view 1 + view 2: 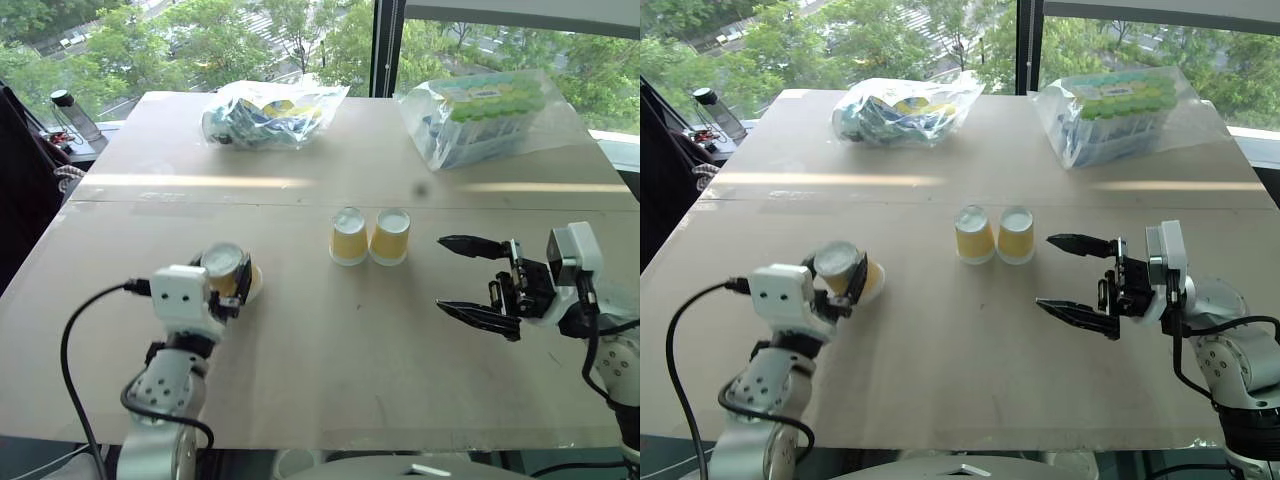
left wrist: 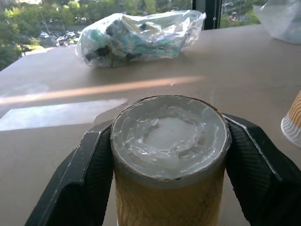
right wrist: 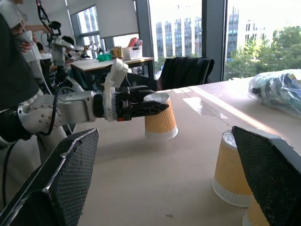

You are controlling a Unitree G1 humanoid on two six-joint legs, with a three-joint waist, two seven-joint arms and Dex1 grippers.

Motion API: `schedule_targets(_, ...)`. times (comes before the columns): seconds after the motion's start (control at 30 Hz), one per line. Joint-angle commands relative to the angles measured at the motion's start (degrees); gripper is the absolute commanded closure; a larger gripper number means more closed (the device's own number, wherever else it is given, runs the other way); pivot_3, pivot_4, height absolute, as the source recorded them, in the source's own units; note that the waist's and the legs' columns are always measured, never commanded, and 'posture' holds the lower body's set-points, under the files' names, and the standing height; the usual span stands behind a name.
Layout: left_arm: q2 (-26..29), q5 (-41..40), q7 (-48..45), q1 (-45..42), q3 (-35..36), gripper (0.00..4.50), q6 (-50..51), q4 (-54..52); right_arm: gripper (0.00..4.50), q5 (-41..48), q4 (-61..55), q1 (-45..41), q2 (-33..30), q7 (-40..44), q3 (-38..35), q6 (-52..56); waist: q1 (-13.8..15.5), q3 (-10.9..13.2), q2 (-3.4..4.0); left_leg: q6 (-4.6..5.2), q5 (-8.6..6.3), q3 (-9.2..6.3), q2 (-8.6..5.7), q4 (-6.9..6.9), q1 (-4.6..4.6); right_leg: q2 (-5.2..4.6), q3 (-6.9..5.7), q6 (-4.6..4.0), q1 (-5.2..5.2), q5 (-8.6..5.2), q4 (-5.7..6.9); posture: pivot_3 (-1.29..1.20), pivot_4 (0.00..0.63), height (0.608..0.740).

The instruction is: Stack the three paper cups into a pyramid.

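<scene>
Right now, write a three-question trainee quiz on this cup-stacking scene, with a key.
1. True or false: the left gripper is shut on a paper cup.
2. How many cups stand upside down, side by side, mid-table? A) one B) two C) three
3. Fill in: the right gripper has its jaws ____ and holds nothing.

Key: 1 true; the held cup sits between the black fingers. 2 B; the two base cups stand between the grippers, nothing on top yet. 3 open.
</scene>
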Motion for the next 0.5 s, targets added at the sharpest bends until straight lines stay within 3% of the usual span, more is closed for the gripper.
schedule_targets(0.03, 4.3, -5.6, -4.1, -6.8, 2.1, 1.12, 4.2, 0.7, 0.00, 2.3, -2.7, 1.2, -0.4, -1.9, -3.9, -0.1, 0.0, 0.0, 0.02, 0.00, 0.00, 0.01, -0.01, 0.00, 0.00, -0.01, 0.01, 0.13, 0.00, 0.07, 0.00, 0.00, 0.150, 0.740)
schedule_targets(0.2, 11.2, -16.0, -10.9, -24.1, 3.0, 1.12, 13.2, 7.6, 0.00, 2.5, -3.9, 3.8, 0.5, -4.8, -6.7, -1.1, 0.1, 0.0, 0.00, 0.00, 0.00, -0.02, -0.08, 0.01, -0.07, -0.03, -0.01, 0.16, -0.02, 0.08, -0.01, 0.00, 0.150, 0.740)
schedule_targets(0.27, 13.1, -21.6, -17.6, -36.1, 0.3, 1.12, 17.3, 13.6, 0.00, 2.4, -5.4, 6.1, 2.0, -7.2, -8.3, -2.2, 0.5, 0.1, -0.12, -0.01, 0.01, -0.12, -0.12, 0.03, -0.15, 0.00, -0.15, 0.16, -0.03, 0.08, 0.01, 0.00, 0.150, 0.740)
schedule_targets(0.33, 14.0, -23.8, -23.7, -44.2, -3.1, 1.12, 19.8, 18.8, 0.00, 1.9, -6.7, 8.1, 3.2, -8.6, -9.1, -3.1, 0.3, 0.1, -0.12, -0.09, 0.05, -0.38, -0.14, 0.16, -0.37, 0.05, -0.41, 0.15, -0.05, 0.08, 0.00, 0.00, 0.150, 0.740)
schedule_targets(0.5, 13.1, -25.2, -33.4, -55.0, -8.2, 1.12, 21.7, 29.5, 0.00, 1.5, -9.6, 11.4, 4.9, -12.0, -10.3, -4.6, -1.2, 0.0, 0.04, -0.17, 0.10, -0.20, -0.24, 0.07, -0.28, -0.06, -0.04, 0.24, -0.09, 0.10, -0.02, 0.00, 0.150, 0.740)
